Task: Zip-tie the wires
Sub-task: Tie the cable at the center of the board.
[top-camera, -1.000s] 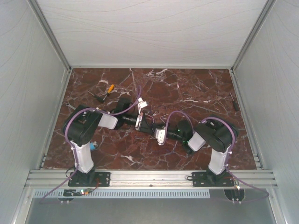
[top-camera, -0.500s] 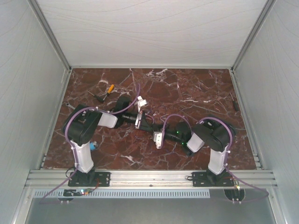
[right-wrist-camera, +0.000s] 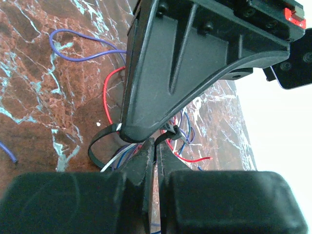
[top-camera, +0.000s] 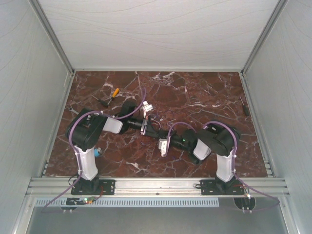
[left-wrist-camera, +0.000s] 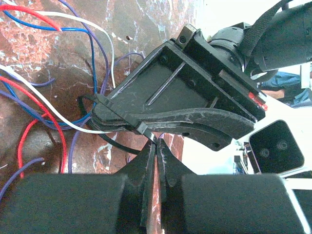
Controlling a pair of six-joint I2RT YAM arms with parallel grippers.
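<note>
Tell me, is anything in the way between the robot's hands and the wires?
Nothing visible is. The left gripper and right gripper sit right at the wires, jaws shut on the black zip tie looped round them.

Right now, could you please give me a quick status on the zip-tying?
Left gripper and right gripper shut on the zip tie. Tie looped loosely round the wires. Nothing blocking.
</note>
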